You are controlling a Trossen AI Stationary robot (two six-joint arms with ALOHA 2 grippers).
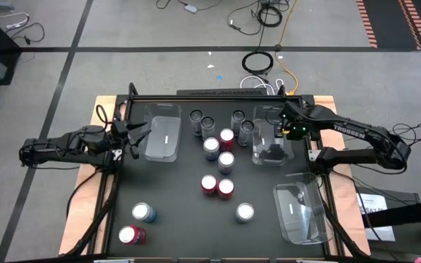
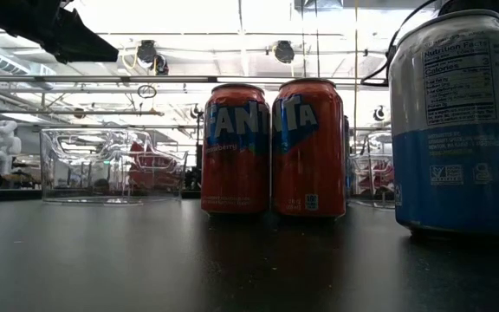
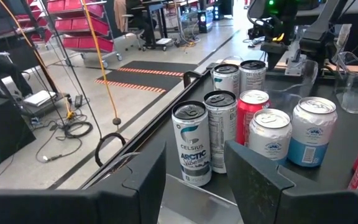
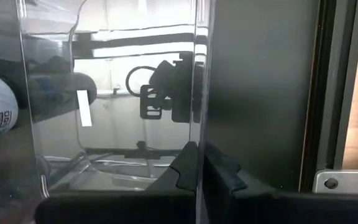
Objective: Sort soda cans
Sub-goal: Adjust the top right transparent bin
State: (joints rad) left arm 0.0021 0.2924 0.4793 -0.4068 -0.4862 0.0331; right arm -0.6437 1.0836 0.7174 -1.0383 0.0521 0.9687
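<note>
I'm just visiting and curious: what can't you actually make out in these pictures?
- Low view: two red cylindrical soda cans hide whatever stands behind them.
- Low view: the blue-and-silver soda can is cut off by the right edge.
- High view: the can brands are too small to read.

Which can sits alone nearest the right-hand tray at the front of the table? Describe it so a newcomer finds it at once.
Start at the clear rectangular plastic tray by the black table's front right corner. Just left of it stands a lone blue-and-silver soda can. Unlike the pair of red soda cans behind it, it touches no other can.
</note>
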